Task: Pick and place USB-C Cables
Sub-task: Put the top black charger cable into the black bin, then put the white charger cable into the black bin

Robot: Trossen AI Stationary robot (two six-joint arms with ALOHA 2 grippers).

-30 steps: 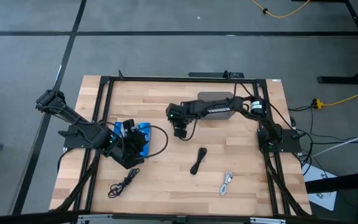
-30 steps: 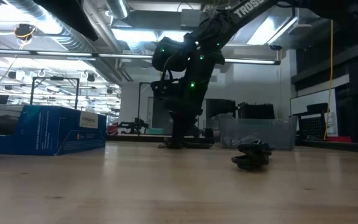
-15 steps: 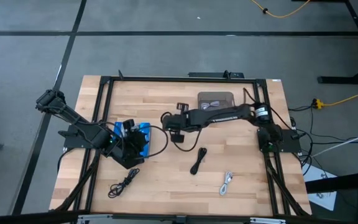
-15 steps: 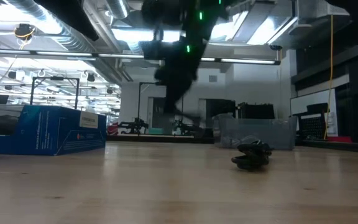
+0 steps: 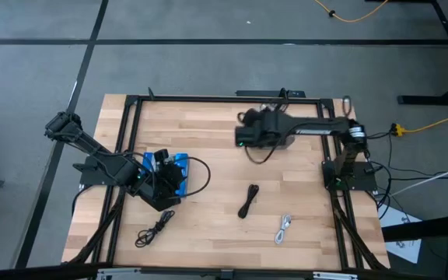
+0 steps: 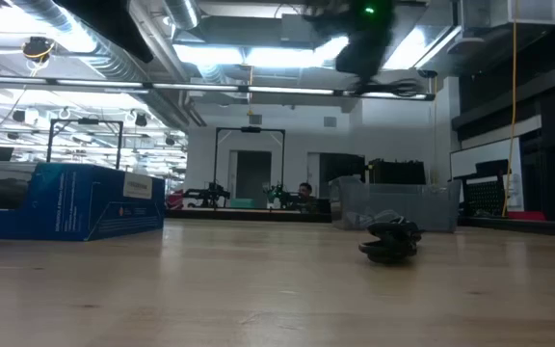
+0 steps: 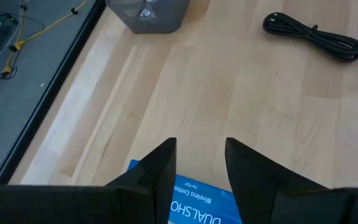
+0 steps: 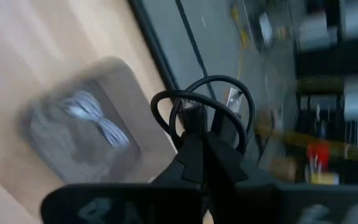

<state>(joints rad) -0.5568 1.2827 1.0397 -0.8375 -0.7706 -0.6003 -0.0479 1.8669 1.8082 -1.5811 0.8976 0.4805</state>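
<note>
My right gripper (image 8: 196,142) is shut on a black USB-C cable bundle (image 8: 201,102) and hangs high above the grey bin (image 8: 73,140), which has a white cable (image 8: 95,121) lying inside. In the high view the right gripper (image 5: 247,137) covers most of the bin (image 5: 280,122). A black cable (image 5: 248,201), a white cable (image 5: 284,229) and another black cable (image 5: 155,229) lie flat on the table. My left gripper (image 7: 201,163) waits open over the blue box (image 7: 197,202). My right gripper pinches the black cable bundle between its two fingers at the bundle's gathered part (image 8: 191,121). The loops (image 8: 222,93) stick out past the fingertips. The bundle is lifted clear of the table, above the grey bin.
The blue box (image 5: 173,169) sits at the table's left side under my left arm. A black frame (image 5: 208,99) runs round the table edges. Bare wood lies between the box and the middle black cable. Yellow cord (image 5: 434,120) lies on the floor beyond the right edge.
My right gripper rose from the table's middle with the black cable bundle. It then swung toward the far right, ending above the grey bin. The bundle went from lying on the wood to being lifted clear. My left arm kept still.
</note>
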